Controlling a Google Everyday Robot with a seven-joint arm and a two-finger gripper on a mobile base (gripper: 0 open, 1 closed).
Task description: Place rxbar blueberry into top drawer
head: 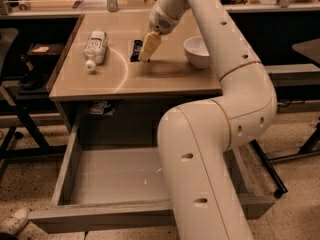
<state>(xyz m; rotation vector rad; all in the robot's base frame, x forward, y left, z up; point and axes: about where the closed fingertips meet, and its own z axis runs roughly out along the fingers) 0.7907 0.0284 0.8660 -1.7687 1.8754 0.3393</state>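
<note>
Tan tabletop (165,79) carries a clear plastic bottle (95,46) lying on its side at the left and a white bowl (196,51) at the right. Between them is the rxbar blueberry (135,50) — dark, above the wood. The gripper (148,48) points down at the bar's right edge; whether it is spread or closed, I cannot tell. Below, the top drawer (110,176) stands pulled out — grey floor showing.

Tan table (165,84) on speckled floor (297,184), dark desks (306,48) beside, perhaps a cluttered bench (55,5) behind.
</note>
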